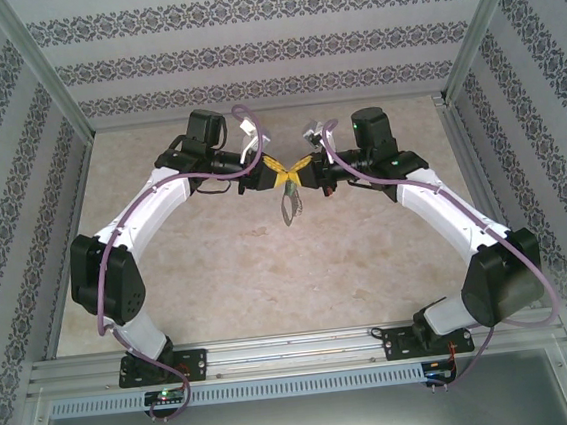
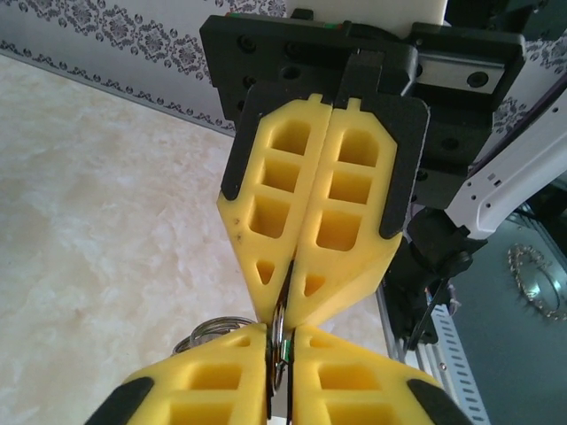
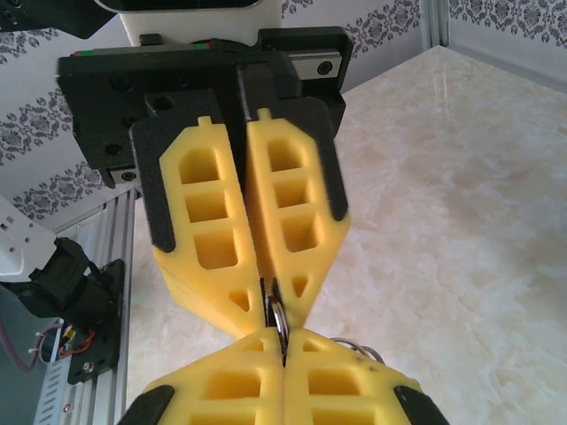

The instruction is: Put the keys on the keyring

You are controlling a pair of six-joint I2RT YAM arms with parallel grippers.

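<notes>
My two grippers meet tip to tip above the middle of the table, the left gripper facing the right gripper. In the left wrist view the left gripper is closing on a thin metal ring. That ring runs up into the right gripper, which is shut on it. In the right wrist view the keyring bridges the right gripper and the left gripper. More of the keyring hangs below the tips, with loose coils beside my left fingers.
Marble-patterned tabletop lies below both arms. Patterned walls and aluminium posts close it in on three sides. A slotted rail runs along the near edge. A small beaded metal loop lies on the grey surface beyond that rail.
</notes>
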